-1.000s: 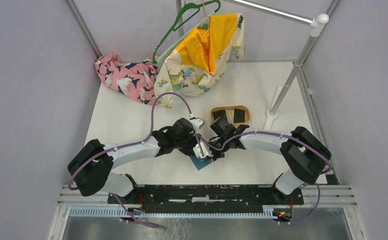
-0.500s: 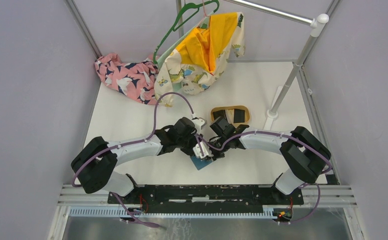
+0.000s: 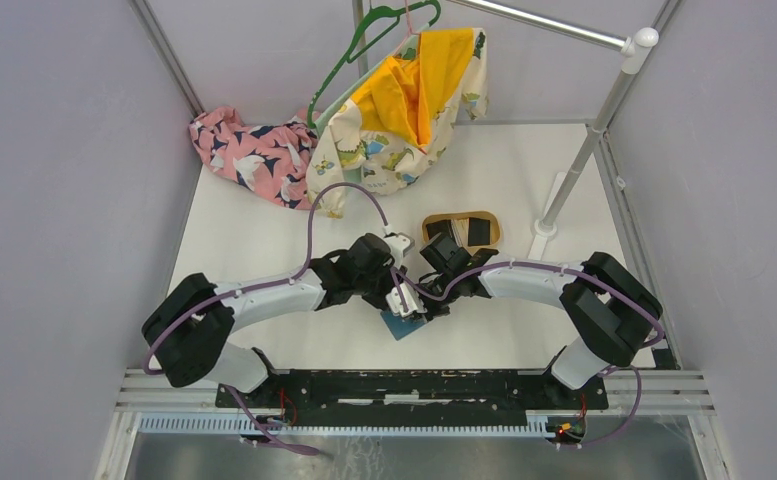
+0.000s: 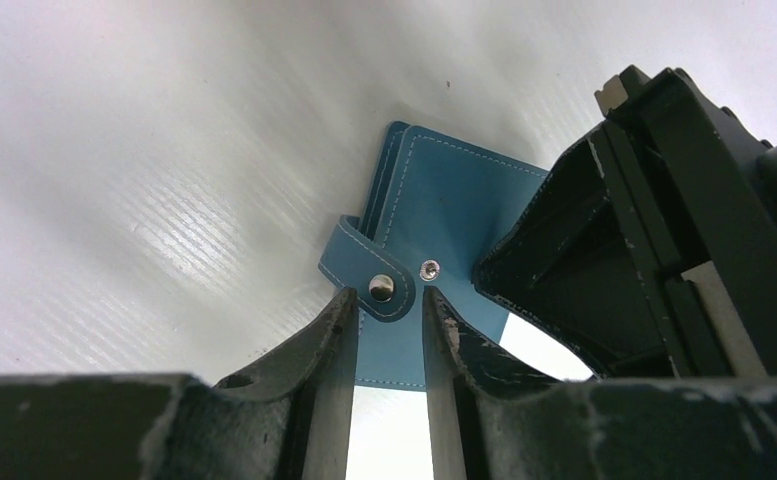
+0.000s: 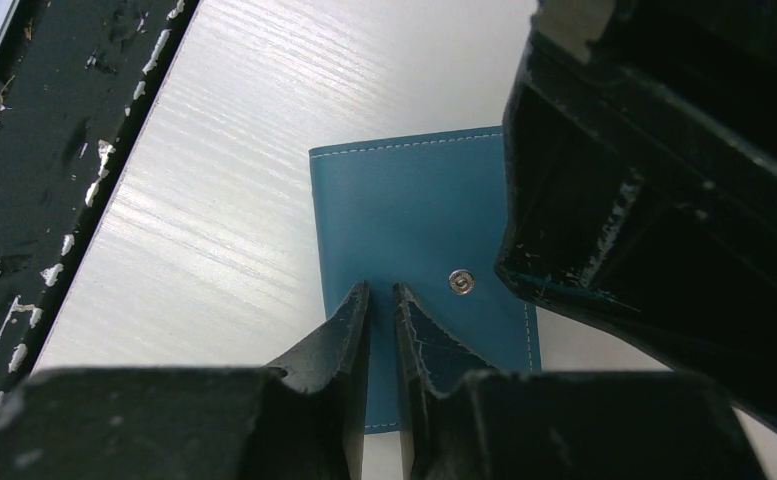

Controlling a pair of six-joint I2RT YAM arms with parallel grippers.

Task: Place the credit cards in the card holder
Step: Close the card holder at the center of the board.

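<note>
The card holder (image 5: 404, 200) is pinned down by the right gripper (image 5: 381, 292) — jaws narrow — so its snap tab (image 4: 352, 262), loose near the left gripper (image 4: 384, 302), can be lifted.

Both arms bend inward. L claw (image 3: 400, 300) & R claw (image 3: 434, 303) meet approx. mid desk (image 3: 254, 240), nearer its front edge, over the teal card holder (image 3: 402, 327); only its near corner shows. Jaw state unreadable from above. Just behind: oval wooden tray (image 3: 461, 214) w/ dark credit cards (image 3: 480, 232) inside. Back-left corner: pink patterned cloth (image 3: 249, 150). Back edge: cream/yellow garment (image 3: 404, 110) on green hanger (image 3: 364, 40). White rack pole (image 3: 604, 110) by right edge.
</note>
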